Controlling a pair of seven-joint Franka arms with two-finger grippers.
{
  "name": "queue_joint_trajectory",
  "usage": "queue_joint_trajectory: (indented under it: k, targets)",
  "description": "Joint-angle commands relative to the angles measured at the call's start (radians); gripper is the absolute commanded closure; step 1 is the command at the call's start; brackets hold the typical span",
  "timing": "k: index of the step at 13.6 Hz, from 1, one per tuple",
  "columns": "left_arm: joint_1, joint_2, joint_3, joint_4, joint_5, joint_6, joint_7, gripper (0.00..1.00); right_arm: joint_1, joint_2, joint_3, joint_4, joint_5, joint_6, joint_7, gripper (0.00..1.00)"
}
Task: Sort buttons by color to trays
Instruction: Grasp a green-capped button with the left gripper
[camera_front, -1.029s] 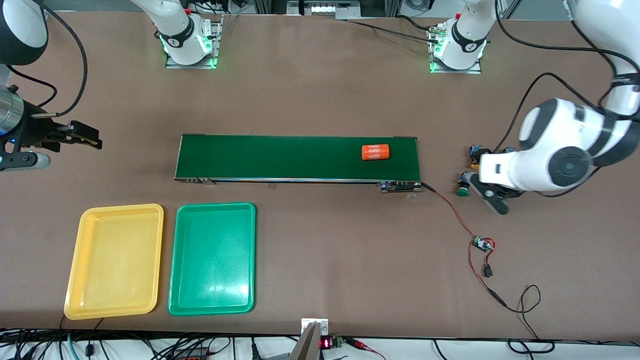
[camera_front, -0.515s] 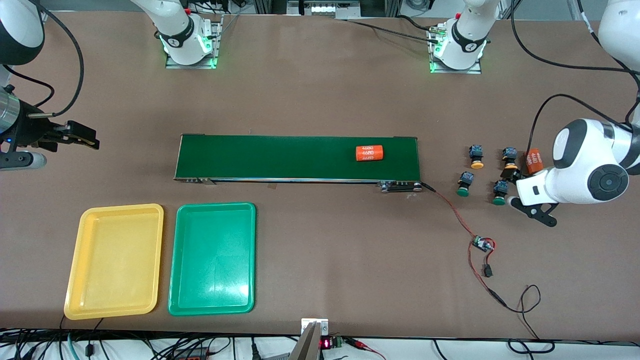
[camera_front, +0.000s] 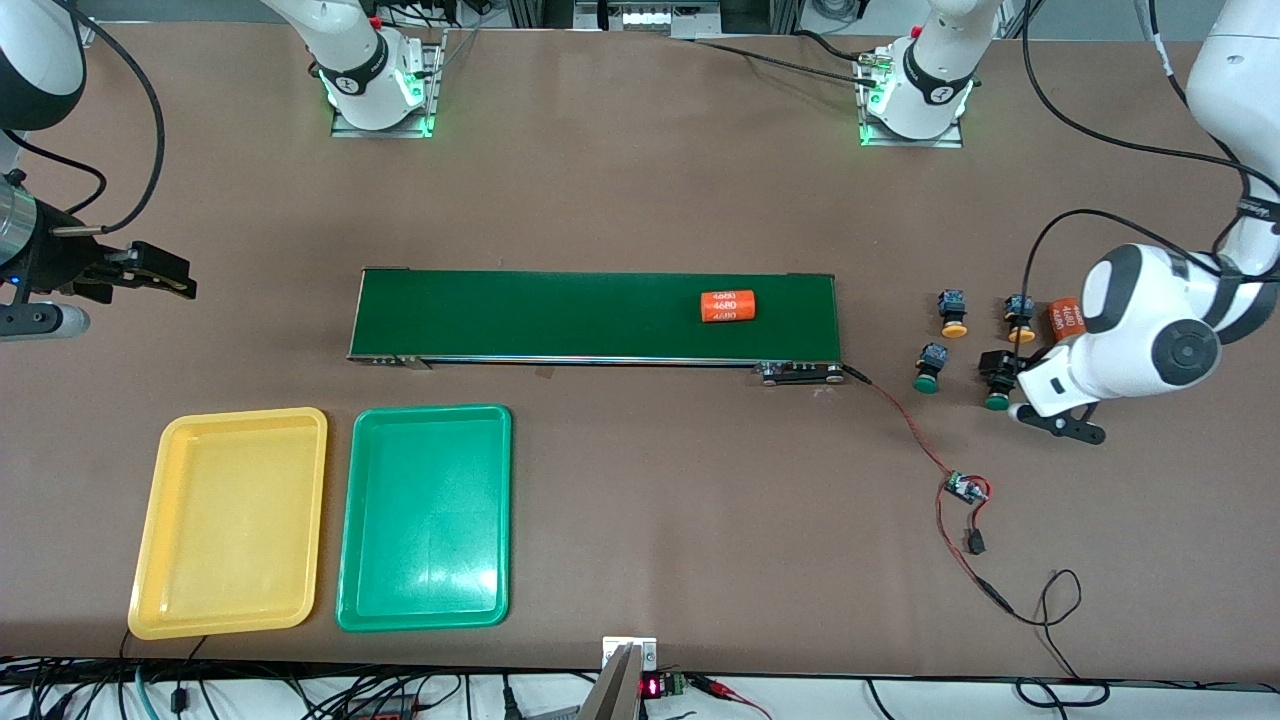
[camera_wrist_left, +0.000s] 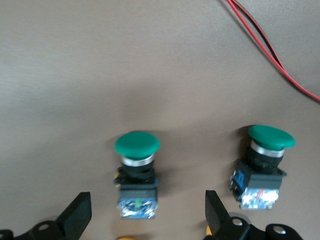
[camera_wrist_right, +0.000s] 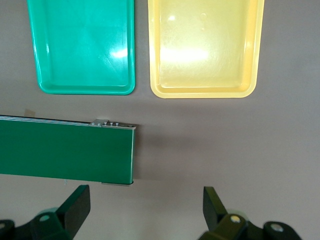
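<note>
Left hand (camera_front: 1000, 375) spread wide, low over the green button (camera_front: 997, 400) at the left arm's end of the counter (camera_front: 640, 200); fingers (camera_wrist_left: 75, 215) either side, apart from it. Second green button (camera_front: 928, 370) beside it, two yellow-orange buttons (camera_front: 953, 313) farther from the camera. Orange cylinder (camera_front: 1066, 318) just beside them, red wire (camera_front: 915, 430) near. Another cylinder (camera_front: 727, 305) on the belt (camera_front: 550, 315). Right hand (camera_front: 150, 270) spread, waiting over bare counter. Yellow tray (camera_front: 230, 520) and green tray (camera_front: 425, 515) empty.
</note>
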Motion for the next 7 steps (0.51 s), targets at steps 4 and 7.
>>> queue_joint_trajectory:
  k: [4,7]
  targets:
    - [0.029,-0.006,-0.001,-0.057,0.132,0.065,-0.030,0.26,-0.018,-0.004,0.006,0.009,-0.004,-0.010,-0.010,0.00]
    - [0.031,0.008,0.002,-0.057,0.156,0.065,-0.052,0.33,-0.020,-0.001,0.004,0.009,0.000,-0.001,-0.010,0.00]
